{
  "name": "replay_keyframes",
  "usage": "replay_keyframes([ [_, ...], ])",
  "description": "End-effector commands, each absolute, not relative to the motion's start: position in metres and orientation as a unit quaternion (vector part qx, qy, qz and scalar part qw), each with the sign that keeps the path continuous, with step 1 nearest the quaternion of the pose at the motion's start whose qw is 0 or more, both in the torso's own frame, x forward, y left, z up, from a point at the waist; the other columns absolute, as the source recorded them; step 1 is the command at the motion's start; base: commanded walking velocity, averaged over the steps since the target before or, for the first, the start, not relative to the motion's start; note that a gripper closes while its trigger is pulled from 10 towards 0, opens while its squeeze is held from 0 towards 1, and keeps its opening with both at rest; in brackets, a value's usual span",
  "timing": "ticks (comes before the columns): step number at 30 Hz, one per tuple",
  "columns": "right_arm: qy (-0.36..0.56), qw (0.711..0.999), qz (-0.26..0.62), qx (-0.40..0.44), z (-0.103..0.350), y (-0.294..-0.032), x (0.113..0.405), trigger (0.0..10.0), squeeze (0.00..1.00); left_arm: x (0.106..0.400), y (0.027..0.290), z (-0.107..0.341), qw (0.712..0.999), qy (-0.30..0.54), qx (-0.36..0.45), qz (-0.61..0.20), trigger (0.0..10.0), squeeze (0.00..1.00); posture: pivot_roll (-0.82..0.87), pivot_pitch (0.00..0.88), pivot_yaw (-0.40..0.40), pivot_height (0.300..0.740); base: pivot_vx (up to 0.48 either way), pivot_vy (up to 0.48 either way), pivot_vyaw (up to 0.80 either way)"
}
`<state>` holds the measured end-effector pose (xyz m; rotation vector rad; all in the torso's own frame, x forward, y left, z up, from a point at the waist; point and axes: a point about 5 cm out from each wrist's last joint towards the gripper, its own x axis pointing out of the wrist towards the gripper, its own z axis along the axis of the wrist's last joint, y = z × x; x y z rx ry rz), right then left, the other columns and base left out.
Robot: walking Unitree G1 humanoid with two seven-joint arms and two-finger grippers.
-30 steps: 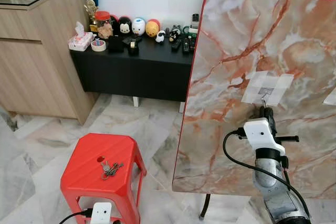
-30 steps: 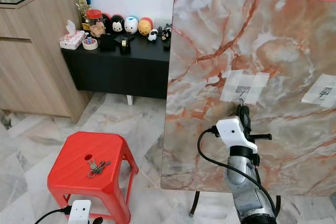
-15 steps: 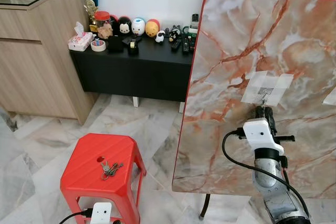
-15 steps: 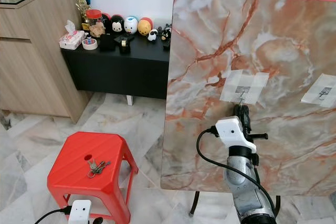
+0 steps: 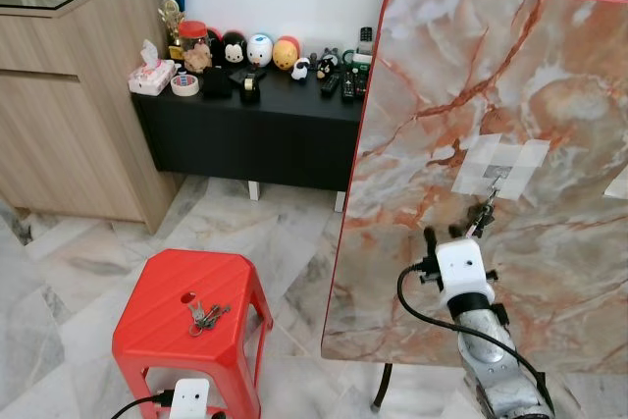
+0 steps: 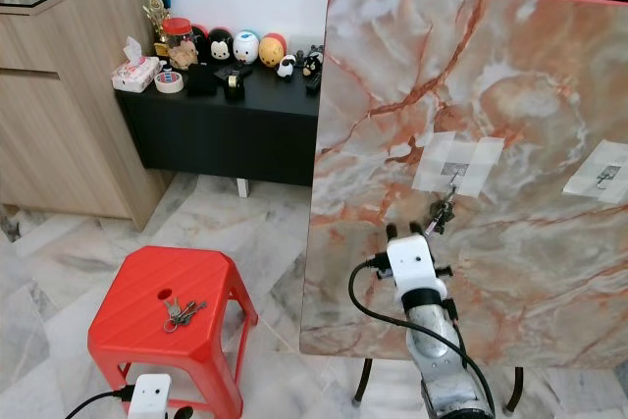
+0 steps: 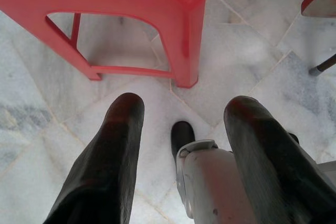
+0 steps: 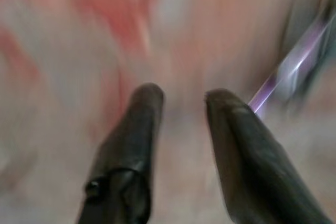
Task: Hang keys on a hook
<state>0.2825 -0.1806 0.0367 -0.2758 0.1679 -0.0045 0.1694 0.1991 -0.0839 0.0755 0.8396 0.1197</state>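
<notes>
We see one bunch of keys (image 5: pixel 480 215) hanging on the hook (image 5: pixel 497 180) taped to the upright marble board (image 5: pixel 422 105). Right gripper (image 8: pixel 181 98) sits just below it, close to the board, fingers apart and holding nothing; that wrist view is blurred. A second bunch of keys (image 5: pixel 205 316) lies on the red stool (image 5: pixel 157 287). Left gripper (image 7: pixel 181 114) hangs by the stool's leg over the marble floor (image 5: pixel 245 223), fingers spread, empty.
</notes>
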Motion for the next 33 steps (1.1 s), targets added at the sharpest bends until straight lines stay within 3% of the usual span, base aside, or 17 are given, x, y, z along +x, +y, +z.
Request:
replay_keyframes([
  [1,0.153,0.984,-0.015,-0.089,0.015,-0.19,0.273,10.0,0.0,0.166,0.198,-0.086,0.907,0.415,0.035,0.061,10.0,0.0,0.02,0.0,-0.097,0.74,0.0,0.0,0.0],
  [2,0.153,0.984,-0.015,-0.089,0.015,-0.19,0.273,10.0,0.0,0.166,0.198,-0.086,0.907,0.415,0.035,0.061,10.0,0.0,0.02,0.0,-0.097,0.74,0.0,0.0,0.0],
  [4,0.238,0.97,-0.042,-0.028,-0.017,-0.198,0.254,10.0,0.0,0.166,0.2,-0.086,0.907,0.414,0.037,0.062,10.0,0.0,0.02,0.0,-0.092,0.74,0.0,0.0,0.0],
  [11,0.345,0.934,-0.08,0.037,-0.055,-0.2,0.219,10.0,0.0,0.166,0.203,-0.085,0.907,0.415,0.041,0.062,10.0,0.0,0.02,0.0,-0.073,0.74,0.0,0.0,0.0],
  [20,0.477,0.875,-0.073,0.034,-0.094,-0.195,0.155,10.0,0.0,0.168,0.208,-0.084,0.907,0.416,0.049,0.053,10.0,0.0,0.01,0.0,-0.052,0.74,0.0,0.0,0.0],
  [25,0.474,0.87,-0.109,0.084,-0.096,-0.197,0.152,10.0,0.0,0.169,0.211,-0.082,0.908,0.413,0.05,0.055,10.0,0.0,0.01,0.0,-0.042,0.74,0.0,0.0,0.0],
  [33,0.471,0.868,-0.126,0.097,-0.093,-0.202,0.159,10.0,0.0,0.17,0.213,-0.082,0.908,0.414,0.049,0.052,10.0,0.0,0.01,0.0,-0.026,0.74,0.0,0.0,0.0],
])
